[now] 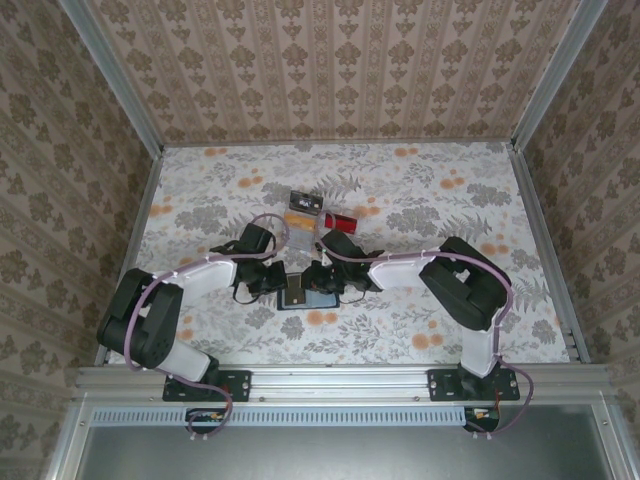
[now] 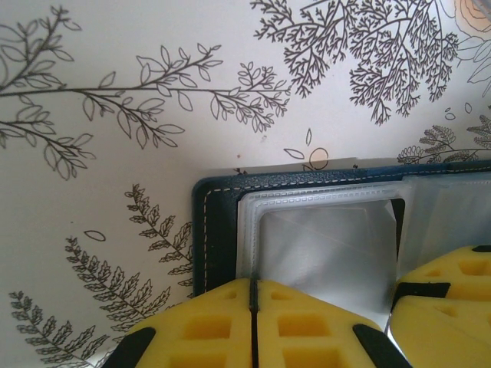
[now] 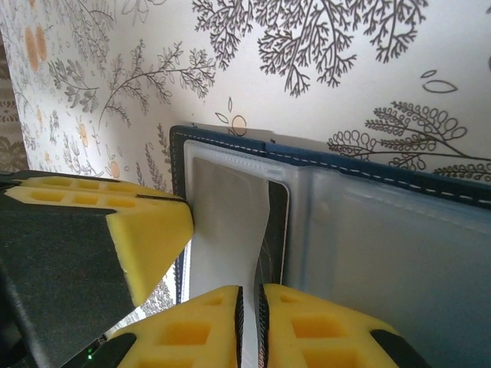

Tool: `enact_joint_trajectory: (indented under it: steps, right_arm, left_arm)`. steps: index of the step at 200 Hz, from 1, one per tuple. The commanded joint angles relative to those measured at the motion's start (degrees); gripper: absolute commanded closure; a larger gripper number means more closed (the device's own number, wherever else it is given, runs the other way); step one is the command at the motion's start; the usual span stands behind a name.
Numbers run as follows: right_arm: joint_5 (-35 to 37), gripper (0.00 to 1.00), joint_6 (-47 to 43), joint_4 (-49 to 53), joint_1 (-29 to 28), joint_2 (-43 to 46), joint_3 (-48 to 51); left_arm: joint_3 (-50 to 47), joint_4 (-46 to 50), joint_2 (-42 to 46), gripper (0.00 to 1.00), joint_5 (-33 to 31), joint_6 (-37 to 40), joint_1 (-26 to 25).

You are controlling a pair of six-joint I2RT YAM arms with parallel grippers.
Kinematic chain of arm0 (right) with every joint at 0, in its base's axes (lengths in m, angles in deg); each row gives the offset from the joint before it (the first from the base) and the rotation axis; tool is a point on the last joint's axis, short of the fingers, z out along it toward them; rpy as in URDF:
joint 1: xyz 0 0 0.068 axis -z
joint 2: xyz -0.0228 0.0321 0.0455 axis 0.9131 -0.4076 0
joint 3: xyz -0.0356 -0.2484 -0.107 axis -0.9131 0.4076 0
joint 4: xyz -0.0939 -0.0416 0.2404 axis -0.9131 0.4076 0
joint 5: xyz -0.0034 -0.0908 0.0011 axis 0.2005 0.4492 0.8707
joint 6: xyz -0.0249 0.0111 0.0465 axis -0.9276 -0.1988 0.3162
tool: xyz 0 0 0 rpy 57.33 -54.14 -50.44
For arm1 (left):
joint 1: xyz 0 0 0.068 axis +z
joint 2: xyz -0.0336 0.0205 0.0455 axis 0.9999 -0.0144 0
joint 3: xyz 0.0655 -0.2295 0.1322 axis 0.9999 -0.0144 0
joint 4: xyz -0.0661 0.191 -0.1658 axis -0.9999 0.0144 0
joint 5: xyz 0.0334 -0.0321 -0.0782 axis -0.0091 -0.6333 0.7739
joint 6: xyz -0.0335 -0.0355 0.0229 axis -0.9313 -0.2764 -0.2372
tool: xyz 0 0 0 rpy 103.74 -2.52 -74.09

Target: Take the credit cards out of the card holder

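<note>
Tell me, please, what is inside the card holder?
The card holder shows clear plastic pockets with one dark edge; the left gripper and right gripper cover parts of the far side.

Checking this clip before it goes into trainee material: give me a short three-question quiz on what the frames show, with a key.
1. True or false: the card holder lies folded shut on the table.
2. Where is the red card? A) inside the card holder B) loose on the table, beyond the card holder C) at the table's near edge
3. In the left wrist view, how do the jaws of the left gripper stand?
Key: 1 false, it lies open. 2 B. 3 shut, fingers pressed together.
</note>
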Motion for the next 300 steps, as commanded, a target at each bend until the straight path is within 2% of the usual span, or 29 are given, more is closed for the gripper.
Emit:
enact_joint_trajectory:
  steps: [1, 52, 149, 205, 300]
  right_arm:
    - [-1.6, 0.82, 0.6, -0.2, 0.2, -1.3, -1.3]
    - [4.3, 0.82, -0.4, 4.0, 0.3, 1.5, 0.0]
    - [5.6, 0.79, 0.1, 3.0, 0.3, 3.1, 1.4]
    - [2.4, 0.83, 0.7, 2.1, 0.3, 0.0, 0.3]
    - [-1.2, 0.83, 0.8, -0.5, 0.3, -1.8, -0.6]
  left_arm:
    - [-0.9, 1.3, -1.0, 0.92, -0.3, 1.1, -0.1]
    - [-1.2, 1.3, -1.0, 0.92, -0.5, 1.1, -0.1]
    - [-1.3, 1.2, -1.3, 0.92, -0.6, 1.4, -0.1]
    - [-1.1, 0.6, -1.1, 0.93, 0.3, 1.1, -0.1]
    - [-1.4, 0.4, -1.1, 0.93, 0.5, 1.0, -0.1]
